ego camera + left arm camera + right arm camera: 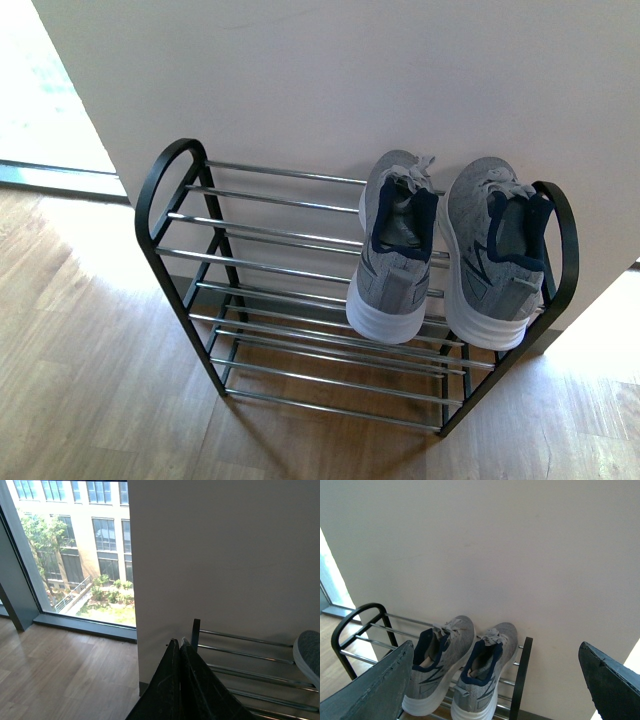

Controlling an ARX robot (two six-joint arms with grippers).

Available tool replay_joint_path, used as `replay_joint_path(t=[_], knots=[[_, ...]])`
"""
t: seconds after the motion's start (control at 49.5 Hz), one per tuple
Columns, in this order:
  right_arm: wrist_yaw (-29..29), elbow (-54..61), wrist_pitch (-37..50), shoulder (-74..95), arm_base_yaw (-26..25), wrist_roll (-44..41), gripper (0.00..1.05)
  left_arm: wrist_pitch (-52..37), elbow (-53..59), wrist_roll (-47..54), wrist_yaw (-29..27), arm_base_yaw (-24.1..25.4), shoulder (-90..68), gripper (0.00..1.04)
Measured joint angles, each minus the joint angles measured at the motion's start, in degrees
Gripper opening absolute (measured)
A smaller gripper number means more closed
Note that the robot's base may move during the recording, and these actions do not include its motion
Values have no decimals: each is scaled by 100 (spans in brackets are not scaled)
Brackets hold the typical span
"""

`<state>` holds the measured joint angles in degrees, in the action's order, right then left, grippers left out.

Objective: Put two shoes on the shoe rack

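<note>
Two grey knit sneakers with white soles and navy lining stand side by side, heels toward me, on the top tier at the right end of the shoe rack (260,232): the left sneaker (393,250) and the right sneaker (497,255). The rack has a black frame and chrome rods. In the right wrist view both sneakers (440,665) (482,672) show below my open, empty right gripper (495,680), which hangs well apart from them. My left gripper (180,642) is shut and empty, near the rack's left end (195,630). No pale-blue slides are in view.
A white wall (400,80) stands right behind the rack. Wooden floor (90,380) spreads in front and to the left. A floor-to-ceiling window (75,550) is left of the wall. Lower tiers of the rack hold nothing visible.
</note>
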<state>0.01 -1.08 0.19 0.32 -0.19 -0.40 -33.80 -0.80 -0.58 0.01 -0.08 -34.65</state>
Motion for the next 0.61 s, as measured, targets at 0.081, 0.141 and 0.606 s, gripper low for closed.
replay_joint_path(t=[0.081, 0.141, 0.606], knots=[[-2, 0, 0, 0, 0, 0, 95, 184, 0, 0, 0, 0, 201, 1], [0, 0, 0, 0, -2, 0, 96, 345, 0, 0, 0, 0, 382, 1], [0, 0, 0, 0, -2, 0, 96, 1569, 2, 0, 0, 0, 1655, 1]])
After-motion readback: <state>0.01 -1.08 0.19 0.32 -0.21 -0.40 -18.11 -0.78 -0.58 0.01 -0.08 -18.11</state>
